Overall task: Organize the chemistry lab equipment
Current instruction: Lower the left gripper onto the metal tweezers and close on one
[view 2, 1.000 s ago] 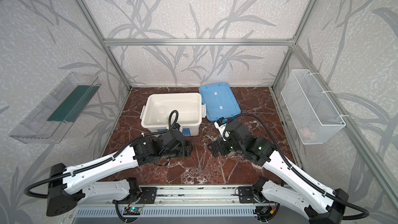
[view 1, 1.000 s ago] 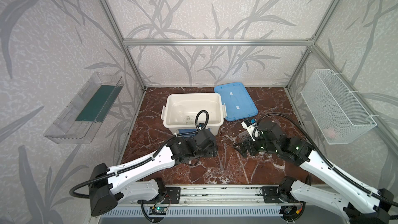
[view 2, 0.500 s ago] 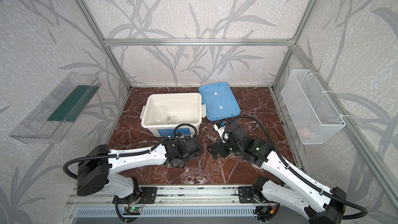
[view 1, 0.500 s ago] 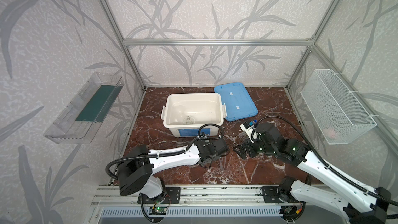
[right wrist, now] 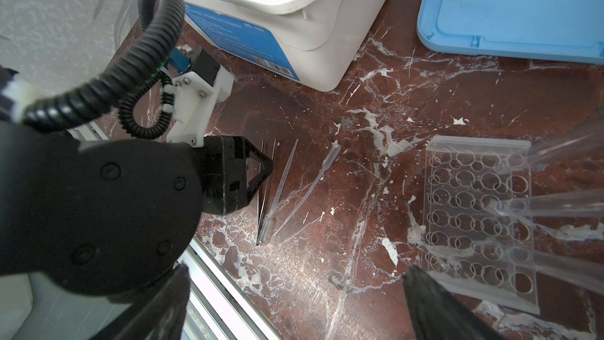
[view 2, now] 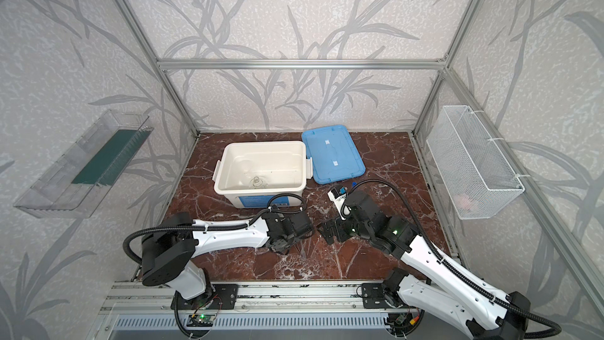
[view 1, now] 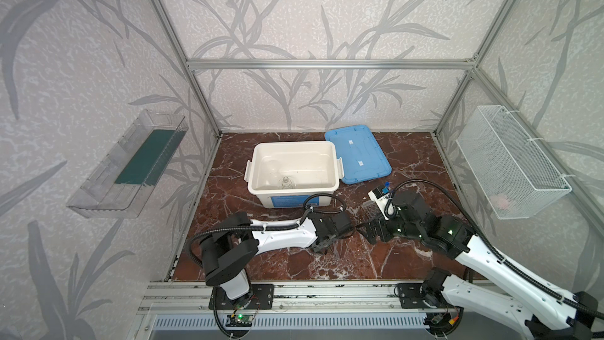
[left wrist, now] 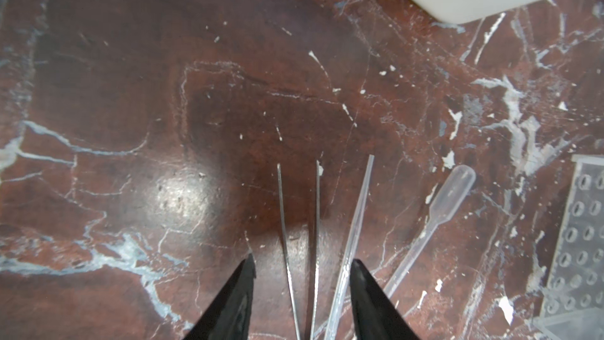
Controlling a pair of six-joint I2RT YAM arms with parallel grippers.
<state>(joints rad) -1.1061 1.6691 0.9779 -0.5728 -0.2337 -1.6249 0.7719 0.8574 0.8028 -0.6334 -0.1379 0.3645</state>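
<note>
**Left tool straddles the thin rods at the front of the tabletop**

The pair of thin rods (left wrist: 315,217) lies flat on the brown marble tabletop (left wrist: 130,93), at about 6 o'clock of the white tub (view 1: 294,199). In the right wrist view you can see the two join at one end.

Your left tool (left wrist: 302,261) is down over them with its fingers part spread, one on each outer side. Both rods sit in the gap, and neither finger presses on them. A thin clear dropper (left wrist: 356,217) also falls inside the gap, right beside one of the fingers (left wrist: 369,299); you cannot tell whether they touch.

A second dropper with a bulb (left wrist: 456,188) lies further out, between the rods and the clear many-holed rack (right wrist: 474,210). The rack sits at about 2 o'clock of the rods, and three clear tubes (right wrist: 555,148) stand leaning in its holes.

Your right tool (right wrist: 295,276) hangs near the rack, fingers spread wide with nothing between them.

Inside the tub, a small clear flask (view 1: 286,183) stands near the 6 o'clock wall. The blue lid (view 1: 356,155) lies flat just beside the tub, at its 3 o'clock.
</note>
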